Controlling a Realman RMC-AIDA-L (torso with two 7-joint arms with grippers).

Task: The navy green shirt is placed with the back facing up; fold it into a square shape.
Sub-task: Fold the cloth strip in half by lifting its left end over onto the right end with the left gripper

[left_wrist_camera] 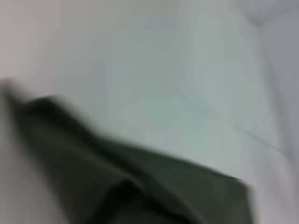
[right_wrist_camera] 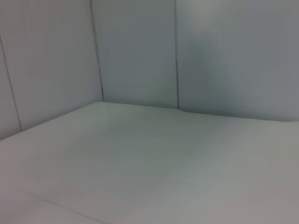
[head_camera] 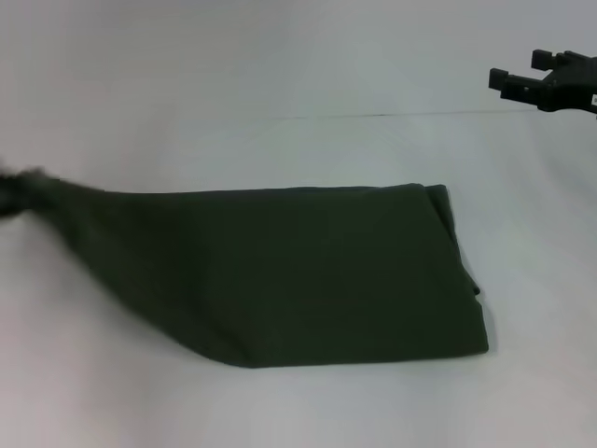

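At the far left of the head view, the left gripper (head_camera: 20,191) is seen only as a dark blurred shape at the leftmost tip of the navy green shirt (head_camera: 308,271). The shirt's left end is drawn out into a narrow point that reaches this gripper, and the cloth there is raised off the white surface (head_camera: 298,401). The left jaws are clenched on the fabric, though the shape is blurred.

The shirt is spread across the middle of the surface as a folded, elongated band. Its far edge runs nearly straight from the left gripper to the shirt's right end, while its near edge slants from the pulled tip toward the front and then runs level to the right. At the right end, layered edges of the fold are visible, with a small rounded corner at the far side. In the left wrist view the shirt (left_wrist_camera: 140,186) is shown close up and blurred, with a ridge of bunched fabric against the pale surface (left_wrist_camera: 163,93).

Beyond and to the right of the shirt, well apart from it, the right gripper (head_camera: 522,73) is held in the air. Its jaws are released, two fingertips standing apart, with nothing between them. In the right wrist view only the surface (right_wrist_camera: 149,172) and pale wall panels (right_wrist_camera: 140,51) are shown.
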